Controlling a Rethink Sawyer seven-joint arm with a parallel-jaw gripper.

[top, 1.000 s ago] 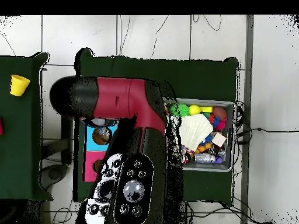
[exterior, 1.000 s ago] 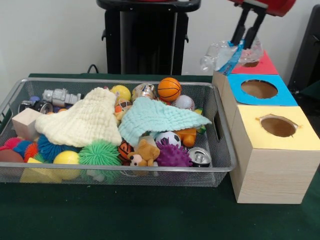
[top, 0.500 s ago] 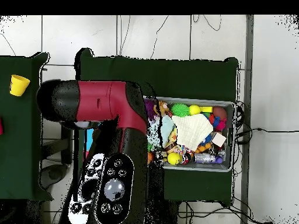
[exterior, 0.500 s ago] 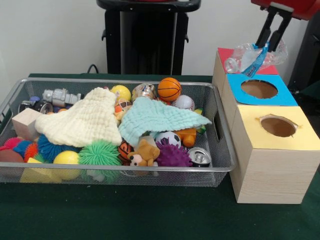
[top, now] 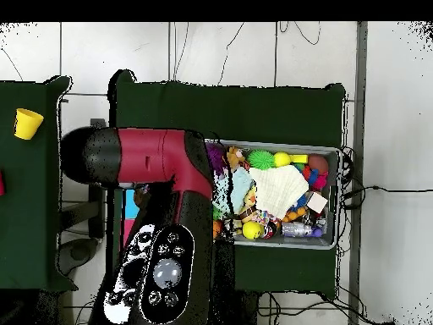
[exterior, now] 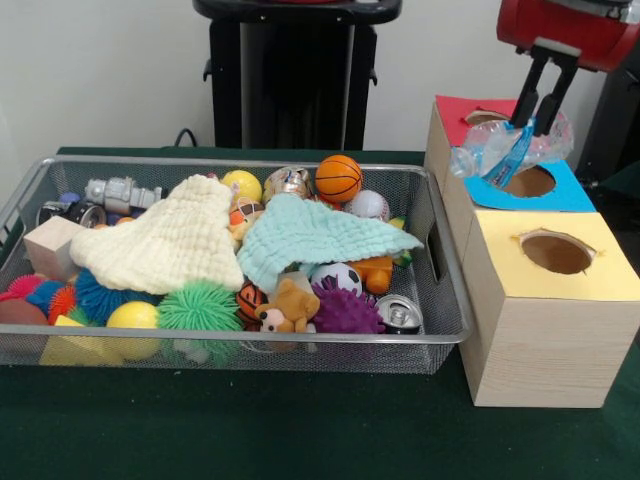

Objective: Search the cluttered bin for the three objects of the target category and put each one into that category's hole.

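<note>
My gripper [exterior: 532,118] is shut on a crushed clear plastic bottle with a blue label [exterior: 505,146]. It holds the bottle just above the blue panel's hole [exterior: 530,181] on the wooden box [exterior: 530,330]. The box also has a red panel with a hole [exterior: 482,117] behind it and a yellow panel with a hole [exterior: 556,252] in front. The wire bin [exterior: 440,325] to the left is full of toys, balls and cans, including a silver can [exterior: 400,314]. In the overhead view the red arm [top: 161,156] hides the gripper and box.
Two cloths, cream [exterior: 165,245] and mint [exterior: 320,232], cover the bin's middle. A basketball [exterior: 338,178], a teddy [exterior: 288,306], spiky balls [exterior: 198,306] and a wooden block [exterior: 50,246] lie around them. A yellow cup [top: 27,123] stands on a separate table.
The gripper has carried the bottle to the right and down, from over the red panel to just above the blue panel's hole. The bin's contents have not moved.
</note>
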